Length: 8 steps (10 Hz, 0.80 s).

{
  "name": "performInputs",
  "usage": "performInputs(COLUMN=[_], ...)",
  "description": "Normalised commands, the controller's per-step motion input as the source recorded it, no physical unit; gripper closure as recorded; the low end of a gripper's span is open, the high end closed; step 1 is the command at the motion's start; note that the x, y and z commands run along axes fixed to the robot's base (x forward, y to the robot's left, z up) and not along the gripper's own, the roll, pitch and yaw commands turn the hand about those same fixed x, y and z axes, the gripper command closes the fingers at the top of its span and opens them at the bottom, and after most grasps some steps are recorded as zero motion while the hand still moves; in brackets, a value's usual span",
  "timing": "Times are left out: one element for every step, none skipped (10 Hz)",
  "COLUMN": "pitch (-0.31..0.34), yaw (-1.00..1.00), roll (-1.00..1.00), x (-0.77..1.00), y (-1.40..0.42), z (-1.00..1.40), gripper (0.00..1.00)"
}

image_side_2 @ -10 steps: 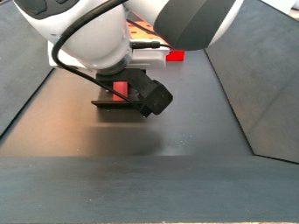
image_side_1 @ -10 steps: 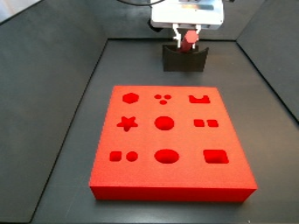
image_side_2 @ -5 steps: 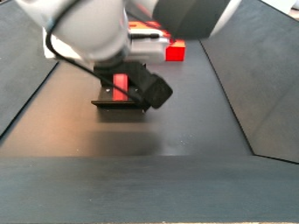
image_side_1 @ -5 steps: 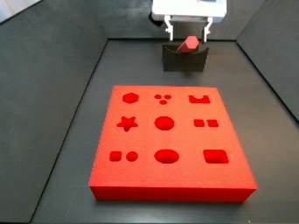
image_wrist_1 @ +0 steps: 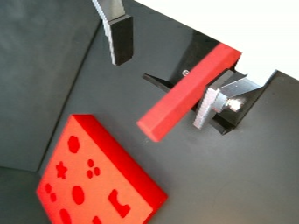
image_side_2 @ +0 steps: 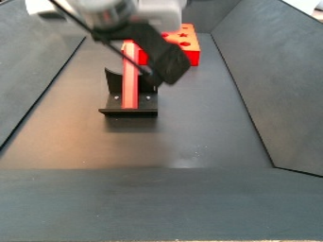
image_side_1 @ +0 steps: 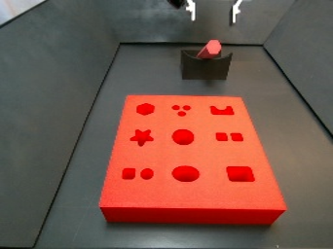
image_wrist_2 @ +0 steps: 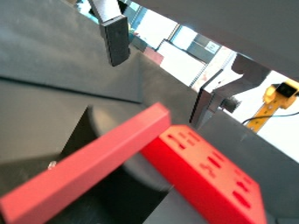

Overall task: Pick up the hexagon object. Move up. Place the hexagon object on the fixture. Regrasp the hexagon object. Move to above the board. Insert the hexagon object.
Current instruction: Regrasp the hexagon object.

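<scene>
At the far end of the table, at 12 o'clock from the board (image_side_1: 193, 158), the hexagon object (image_side_1: 211, 48) leans in the fixture (image_side_1: 204, 65), and the gripper (image_side_1: 212, 11) hangs just above it, fingers spread wide and empty. The bar looks stiff, light and smooth; I'd take it across its flat sides near the upper end. I count 1 bar, 1 fixture, 1 board, 2 fingers (image_wrist_1: 117, 39).

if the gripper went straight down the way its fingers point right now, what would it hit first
Most likely the hexagon object, resting tilted on the fixture. The gripper hangs open above it, a finger either side, so the fingers could straddle it, though depth is unclear.
</scene>
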Motion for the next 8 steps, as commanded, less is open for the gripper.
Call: performInputs(pitch=[0.043, 0.043, 0.041, 0.033, 0.024, 0.02, 0.014, 0.012], yaw=[-0.03, 0.03, 0.03, 0.03, 0.03, 0.03, 0.03, 0.03], roll=[0.02, 1.0, 1.0, 1.0, 1.0, 1.0, 1.0, 1.0], x=[-0.03, 0.02, 0.02, -0.01, -0.06, -0.07, -0.06, -0.04], y=[0.01, -1.0, -1.0, -1.0, -0.98, -0.87, -0.57, -0.45], z=[0.36, 0.95, 0.85, 0.82, 0.73, 0.58, 0.2, 0.08], gripper=[0.0, 0.0, 0.0, 0.0, 0.0, 0.0, 0.0, 0.0])
